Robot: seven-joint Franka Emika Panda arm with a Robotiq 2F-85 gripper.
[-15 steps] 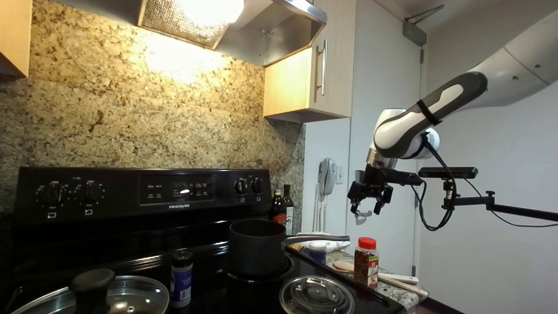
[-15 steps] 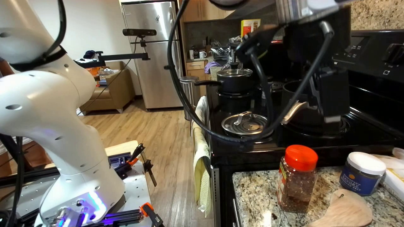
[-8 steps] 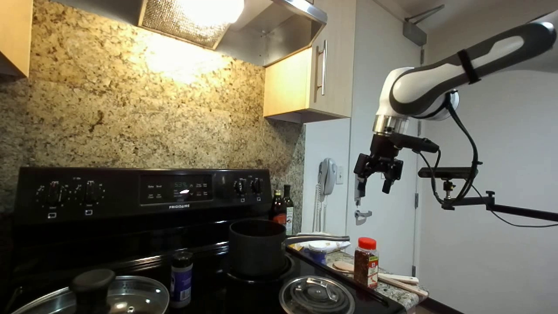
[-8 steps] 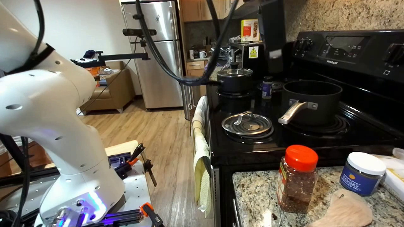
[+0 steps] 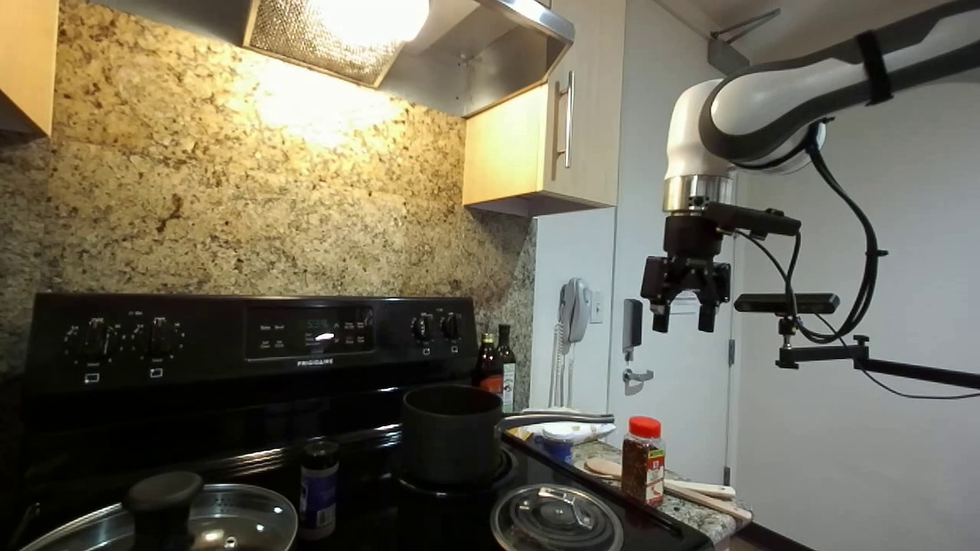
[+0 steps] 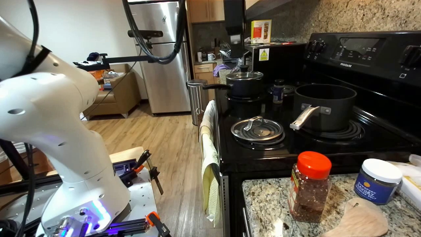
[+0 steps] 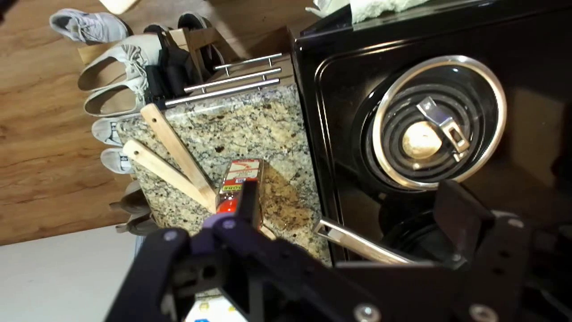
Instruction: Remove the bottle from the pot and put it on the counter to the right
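Note:
The bottle (image 5: 643, 462), with a red cap and red-brown flakes, stands upright on the granite counter (image 6: 263, 200) beside the stove. It also shows in an exterior view (image 6: 309, 187) and the wrist view (image 7: 241, 172), partly behind a finger there. The dark pot (image 5: 452, 432) sits on a rear burner, its handle over the counter side. It also shows in an exterior view (image 6: 324, 108); its inside looks dark and its bottom is hidden. My gripper (image 5: 684, 320) points down, open and empty, well above the bottle. Its fingers stand wide apart in the wrist view (image 7: 349, 190).
A wooden spoon (image 6: 360, 219) and a blue jar with a white lid (image 6: 378, 181) are by the bottle. A glass lid (image 6: 257, 129) lies on the front burner. A purple-labelled jar (image 5: 318, 490) and a lidded pot (image 6: 245, 84) stand farther along the stove.
My gripper has risen away from the stove and straightened from a tilt to pointing down. It moved right in one exterior view, left in the other. The bottle and pot have not moved.

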